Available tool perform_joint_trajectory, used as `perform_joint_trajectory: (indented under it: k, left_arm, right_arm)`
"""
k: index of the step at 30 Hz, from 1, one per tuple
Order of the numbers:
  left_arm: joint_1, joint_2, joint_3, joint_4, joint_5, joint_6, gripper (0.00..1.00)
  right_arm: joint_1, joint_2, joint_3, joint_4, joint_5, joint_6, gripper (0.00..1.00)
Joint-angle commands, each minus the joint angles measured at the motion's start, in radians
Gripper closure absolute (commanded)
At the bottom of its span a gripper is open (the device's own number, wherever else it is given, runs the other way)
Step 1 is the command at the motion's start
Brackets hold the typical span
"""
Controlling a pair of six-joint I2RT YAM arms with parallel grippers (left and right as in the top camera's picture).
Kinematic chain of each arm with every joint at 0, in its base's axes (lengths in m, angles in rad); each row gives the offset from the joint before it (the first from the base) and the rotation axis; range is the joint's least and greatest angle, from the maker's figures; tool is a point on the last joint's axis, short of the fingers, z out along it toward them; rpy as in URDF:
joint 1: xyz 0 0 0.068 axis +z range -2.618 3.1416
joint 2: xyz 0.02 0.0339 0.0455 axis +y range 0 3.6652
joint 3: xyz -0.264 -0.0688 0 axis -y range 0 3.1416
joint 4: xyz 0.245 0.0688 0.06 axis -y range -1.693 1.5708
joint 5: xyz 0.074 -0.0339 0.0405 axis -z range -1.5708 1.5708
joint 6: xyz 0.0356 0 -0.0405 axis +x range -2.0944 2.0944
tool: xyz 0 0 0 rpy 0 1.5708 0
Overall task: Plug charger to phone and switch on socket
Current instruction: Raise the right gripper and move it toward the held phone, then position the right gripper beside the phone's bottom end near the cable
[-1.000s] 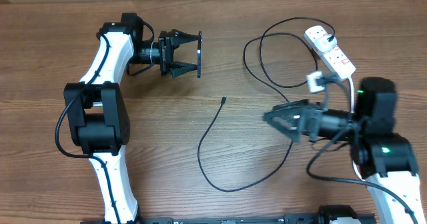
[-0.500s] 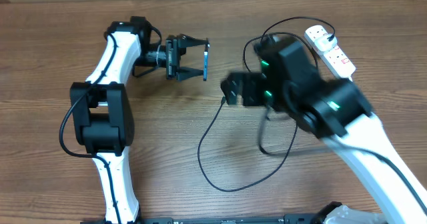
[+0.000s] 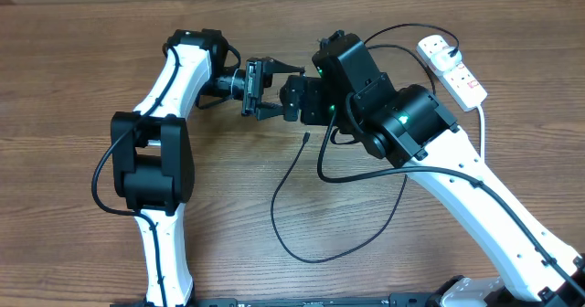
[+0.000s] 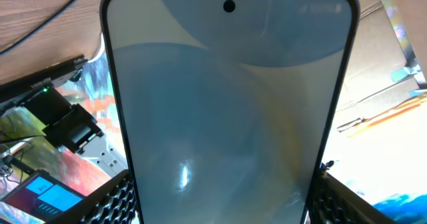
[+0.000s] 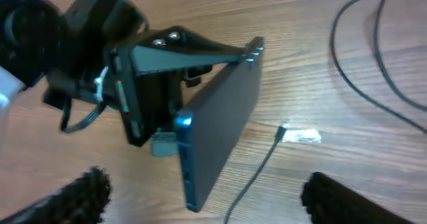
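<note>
**Black tip loose on the wood, phone held up, not plugged in**

Nearest your bases, the charger lies in a slack loop on the table. Follow it up and you reach its tip, flat on the wood with a pale patch just beside it. Neither gripper touches it.

Just beyond the tip, your two arms meet. Your left gripper is clamped on the phone by its long edges and holds it clear of the table at a tilt. One short end points down toward the right wrist camera. In the left wrist view the screen fills the frame, pale grey-blue, between the two pads.

Your right gripper hangs close to that lower end. Its fingers are spread wide and hold nothing.

Farthest off, at the right edge, sits the socket with its thick white cord. The charger's other end runs up to it and looks seated in the far outlet, though it is too small to be sure. You cannot tell from here whether the switch is on.

By my reading you are early in the task. The phone is presented, but the tip has yet to be picked up and pushed into the phone's port. The switch press comes after that.
</note>
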Motion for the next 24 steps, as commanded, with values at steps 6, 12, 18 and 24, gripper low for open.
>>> perform_joint_trajectory:
  k: [6, 12, 18, 24]
  left_arm:
    - [0.003, 0.002, 0.028, 0.013, -0.002, -0.029, 0.34]
    - [-0.001, 0.002, 0.028, 0.101, -0.111, -0.121, 0.34]
    - [-0.013, 0.002, 0.028, 0.163, -0.144, -0.187, 0.34]
    - [-0.034, 0.002, 0.028, 0.164, -0.145, -0.198, 0.34]
  right_arm:
    - [0.022, 0.039, 0.027, -0.047, 0.124, 0.126, 0.19]
    - [0.065, 0.08, 0.027, -0.043, 0.176, 0.148, 0.2]
    - [0.073, 0.092, 0.027, -0.042, 0.209, 0.209, 0.3]
    - [0.073, 0.158, 0.027, -0.042, 0.22, 0.226, 0.33]
